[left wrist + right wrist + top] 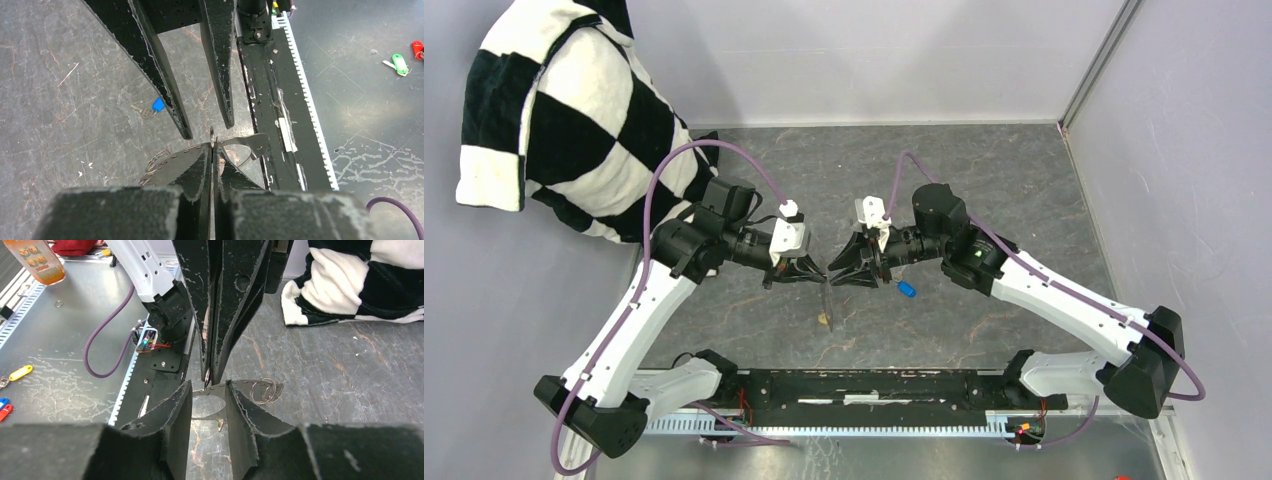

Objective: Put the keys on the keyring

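**Desk:** Where were the keys at that moment?

**Me:** Nearest me was a small brass-coloured metal piece, at 6 o'clock from where the two tools met. It looked to dangle from the bottom of the loop, but I couldn't rule out that it lay on the grey stone-patterned table (984, 180). The key with the blue plastic head (906, 290) lay flat on the table, loose.

**Desk:** And the ring?

**Me:** The large thin grey metal keyring (212, 134) hung edge-on to the overhead camera. The left gripper (212, 150) was pinched tight on its upper rim. The right gripper (208, 384) faced it with its jaws apart, one on either side of the loop. I couldn't tell whether its pads touched the wire.

**Desk:** So what did the next pick turn on?

**Me:** On the blue key, I judged. It lay at 4 o'clock from the right jaws, just beside that arm and far closer to it than to the left. Its long axis seemed to run roughly 10-to-4, with the blade towards the jaws. The left was about to hand the ring to the right.
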You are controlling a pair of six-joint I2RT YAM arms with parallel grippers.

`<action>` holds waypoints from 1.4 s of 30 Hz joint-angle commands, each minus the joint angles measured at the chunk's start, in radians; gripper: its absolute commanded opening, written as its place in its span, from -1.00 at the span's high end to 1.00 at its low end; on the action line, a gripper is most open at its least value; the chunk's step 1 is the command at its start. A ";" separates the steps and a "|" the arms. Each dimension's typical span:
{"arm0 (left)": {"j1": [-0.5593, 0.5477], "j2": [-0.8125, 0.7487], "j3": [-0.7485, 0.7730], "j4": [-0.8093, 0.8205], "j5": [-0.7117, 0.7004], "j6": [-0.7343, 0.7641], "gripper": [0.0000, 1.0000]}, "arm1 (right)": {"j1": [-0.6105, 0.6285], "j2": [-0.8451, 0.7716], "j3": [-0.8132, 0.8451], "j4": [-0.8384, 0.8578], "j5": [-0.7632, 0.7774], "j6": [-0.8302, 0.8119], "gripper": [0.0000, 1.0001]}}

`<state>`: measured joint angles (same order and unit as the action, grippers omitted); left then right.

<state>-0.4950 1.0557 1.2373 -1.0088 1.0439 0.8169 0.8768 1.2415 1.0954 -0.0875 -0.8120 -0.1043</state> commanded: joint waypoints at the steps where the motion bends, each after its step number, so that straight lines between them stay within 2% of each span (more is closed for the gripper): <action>1: -0.002 -0.005 0.036 0.001 0.002 0.059 0.96 | 0.002 0.012 0.044 0.066 -0.030 0.035 0.31; 7: -0.002 -0.001 0.041 0.002 0.008 0.061 0.96 | 0.000 0.035 0.049 0.076 -0.024 0.045 0.59; 10: -0.002 -0.002 0.042 0.001 0.014 0.060 0.96 | 0.001 0.038 0.040 0.081 -0.016 0.051 0.96; 11: -0.003 -0.002 0.043 0.001 0.018 0.058 0.96 | 0.001 0.038 0.034 0.109 -0.008 0.053 0.99; 13: -0.003 0.000 0.046 0.001 0.032 0.054 0.93 | -0.001 0.024 0.010 0.153 0.019 0.070 0.99; 15: -0.003 -0.001 0.048 -0.001 0.032 0.040 0.65 | -0.010 -0.005 -0.042 0.247 0.039 0.120 0.99; 19: -0.003 -0.018 0.036 0.040 0.002 -0.049 0.26 | -0.040 -0.093 -0.238 0.643 0.043 0.338 0.99; 23: -0.002 -0.085 -0.047 0.216 -0.025 -0.289 0.20 | -0.048 -0.124 -0.392 1.007 0.079 0.530 0.99; 28: -0.003 -0.135 -0.116 0.320 0.008 -0.414 0.24 | -0.046 -0.105 -0.489 1.300 0.138 0.686 0.99; 34: -0.002 -0.114 -0.124 0.378 0.022 -0.485 0.19 | -0.034 -0.050 -0.505 1.444 0.142 0.773 0.99; 42: -0.002 -0.102 -0.102 0.459 0.056 -0.542 -0.01 | -0.013 -0.042 -0.500 1.379 0.142 0.729 0.99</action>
<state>-0.4950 0.9512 1.1160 -0.6262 1.0489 0.3454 0.8539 1.2064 0.5922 1.2339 -0.6930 0.6346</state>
